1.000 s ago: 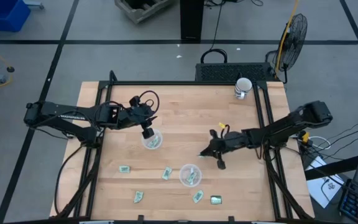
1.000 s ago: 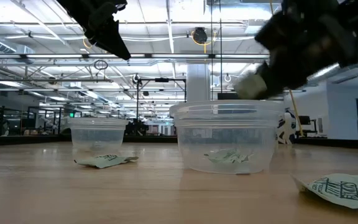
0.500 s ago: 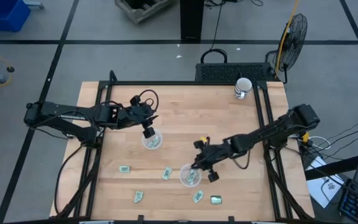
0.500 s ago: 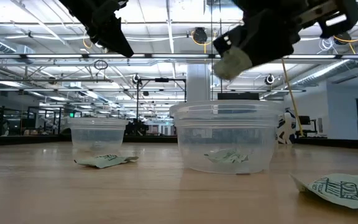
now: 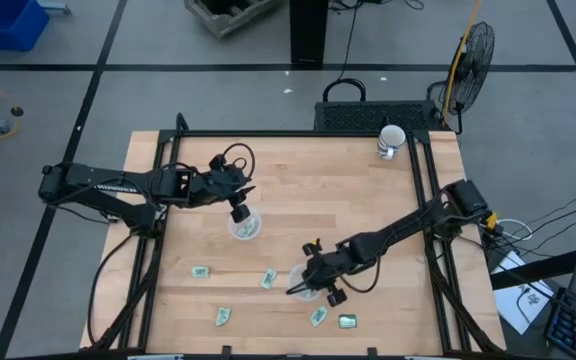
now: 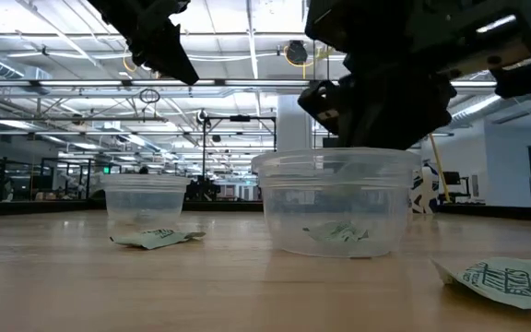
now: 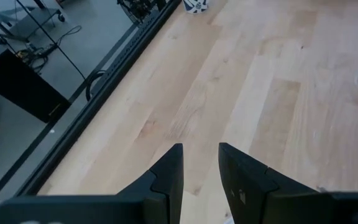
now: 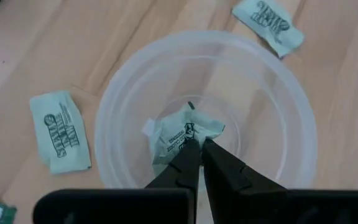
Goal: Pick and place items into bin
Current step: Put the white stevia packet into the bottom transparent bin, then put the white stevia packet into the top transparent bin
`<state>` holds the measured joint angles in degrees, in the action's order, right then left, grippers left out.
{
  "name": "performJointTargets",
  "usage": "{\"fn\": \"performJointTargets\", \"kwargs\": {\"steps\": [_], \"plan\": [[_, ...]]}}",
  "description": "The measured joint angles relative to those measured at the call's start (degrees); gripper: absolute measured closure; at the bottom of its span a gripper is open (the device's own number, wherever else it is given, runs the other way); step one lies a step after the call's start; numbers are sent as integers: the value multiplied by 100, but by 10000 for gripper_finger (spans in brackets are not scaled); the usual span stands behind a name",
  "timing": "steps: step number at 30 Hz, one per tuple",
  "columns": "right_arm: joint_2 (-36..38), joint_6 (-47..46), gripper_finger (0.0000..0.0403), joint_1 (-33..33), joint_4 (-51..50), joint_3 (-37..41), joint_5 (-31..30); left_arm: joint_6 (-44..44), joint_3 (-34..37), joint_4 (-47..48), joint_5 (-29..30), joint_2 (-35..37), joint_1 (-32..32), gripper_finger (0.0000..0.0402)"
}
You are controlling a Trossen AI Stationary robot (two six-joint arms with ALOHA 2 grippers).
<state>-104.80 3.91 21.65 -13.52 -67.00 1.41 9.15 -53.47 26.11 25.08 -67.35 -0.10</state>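
Note:
Two clear round cups stand on the wooden table: one (image 5: 245, 226) left of centre and one (image 5: 306, 283) nearer the front edge. My right gripper (image 5: 303, 287) (image 8: 197, 144) hangs over the front cup (image 8: 207, 112), fingers pointing down into it, shut on a crumpled light-green packet (image 8: 180, 132). The low view shows a packet (image 6: 339, 231) lying on that cup's floor. My left gripper (image 5: 238, 212) (image 7: 201, 155) hovers open and empty above the other cup (image 6: 146, 207). Several loose packets (image 5: 200, 271) (image 5: 268, 278) (image 5: 223, 316) lie flat on the table. My right gripper pinches the crumpled packet by its edge (image 8: 188, 138) between its two fingertips. It comes from above, pointing down into the cup's mouth. The packet sits just beyond the tips, over the inside of the cup; I cannot tell whether it touches the cup's floor.
A white mug (image 5: 391, 141) stands at the far right corner. More packets lie near the front edge (image 5: 318, 316) (image 5: 348, 321), and one lies beside the front cup (image 6: 496, 278). Black frame rails (image 5: 433, 190) run along the table's sides. Bare wood lies between the cups and the mug.
My right gripper has swung from the middle of the table toward the near edge and the left, coming down over the front cup with the pale packet in its fingertips. The cups and loose packets have stayed put.

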Motion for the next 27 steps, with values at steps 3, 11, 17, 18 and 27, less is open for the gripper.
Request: {"fn": "performJointTargets", "kwargs": {"steps": [3,11,17,18,27], "plan": [[-4,221,394,-13,-8,-16,-3,2,0,-2,0,0,0,293],[-3,296,366,-169,-185,-16,-157,4,0,-27,2,0,0,293],[-3,300,310,-181,-91,-16,-157,13,0,-26,0,0,0,293],[-3,300,302,-180,-91,-16,-156,13,0,-26,0,0,0,293],[708,287,280,-179,-285,-16,-157,12,0,124,-298,0,0,293]]}}
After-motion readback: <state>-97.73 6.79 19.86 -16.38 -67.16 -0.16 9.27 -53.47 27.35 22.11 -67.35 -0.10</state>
